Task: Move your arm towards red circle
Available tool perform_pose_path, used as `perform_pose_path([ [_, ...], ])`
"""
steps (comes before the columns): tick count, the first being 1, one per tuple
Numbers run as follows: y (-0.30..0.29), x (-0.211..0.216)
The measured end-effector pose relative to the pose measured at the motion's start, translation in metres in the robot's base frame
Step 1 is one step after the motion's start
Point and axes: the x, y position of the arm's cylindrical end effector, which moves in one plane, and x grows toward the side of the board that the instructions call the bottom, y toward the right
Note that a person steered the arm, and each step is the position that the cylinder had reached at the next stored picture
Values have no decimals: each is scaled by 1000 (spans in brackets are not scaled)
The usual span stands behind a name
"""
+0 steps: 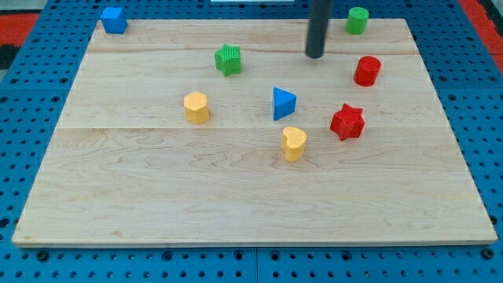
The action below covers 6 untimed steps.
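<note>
Spreading across nearly the whole view is the wooden board (pixel 236 189), pale planks lying on a blue pegboard table (pixel 23 259). Above it hangs the dark rod, and its tip (pixel 315 56) sits near the board's top edge, at about one o'clock from the centre, touching no block. The arm has no claw, only this plain rod end, so there is nothing to open or close and it holds nothing.

What matters for the coming move is that the red circle (pixel 367 71) lies at roughly four o'clock from the tip, near it, with bare wood between the two. It sits in the board's upper right part, around two o'clock from the centre. A short slide toward the view's right and slightly down should bring the tip alongside it, as I judge it. Being round, the block has no long axis to line up with.

It looks like a short upright cylinder, bright red with a flat top.

The other blocks are smaller matters: a red star (pixel 347 122) at six o'clock from the circle, a green cylinder (pixel 357 20) at twelve o'clock from it, a blue triangle (pixel 284 104), a yellow heart (pixel 294 143), a yellow block (pixel 196 107), a green star (pixel 229 60) and a blue cube (pixel 114 20) in the far top-left corner.
</note>
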Motion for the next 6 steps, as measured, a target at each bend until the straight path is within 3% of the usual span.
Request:
perform_pose_path([
  [1,48,-2],
  [6,39,24],
])
